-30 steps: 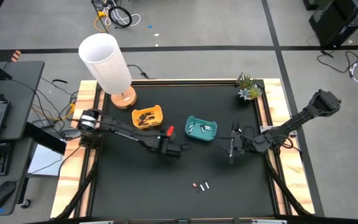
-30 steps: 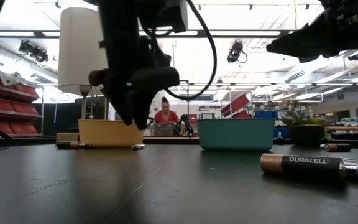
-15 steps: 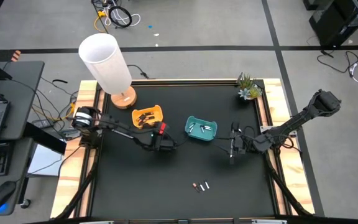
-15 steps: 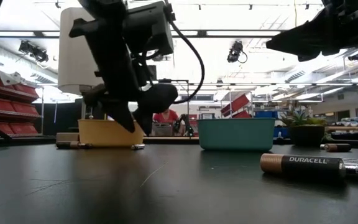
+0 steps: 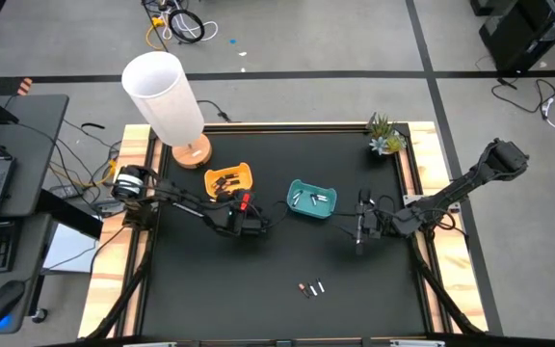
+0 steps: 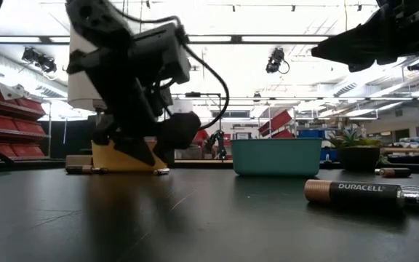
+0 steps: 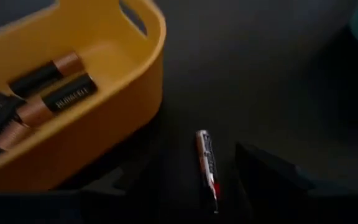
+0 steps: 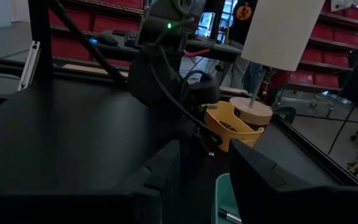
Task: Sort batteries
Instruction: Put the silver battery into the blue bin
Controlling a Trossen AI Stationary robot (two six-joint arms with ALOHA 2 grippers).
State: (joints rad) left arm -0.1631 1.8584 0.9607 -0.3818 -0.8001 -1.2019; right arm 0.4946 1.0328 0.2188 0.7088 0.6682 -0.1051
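I have the left gripper low over the black table, just beside the yellow tray on the side facing the teal tray. From the left wrist camera its fingers stand apart, released, with one slim silver battery with a red mark lying loose on the mat between them, close to the yellow tray's outer wall. Nothing is gripped.

In the yellow tray I see several dark batteries with copper ends, lying flat and crowded together. The teal tray holds a few pale silver ones. Two or three more batteries lie together on the open mat toward the near edge; in the low view the closest is a dark copper-ended cell on its side, with a silver one just behind it.

Right gripper hangs over the mat beside the teal tray, on the side away from the yellow one, well apart from any battery. Its fingers look parted with nothing between them.

A white lamp stands at the far left corner, a small plant at the far right
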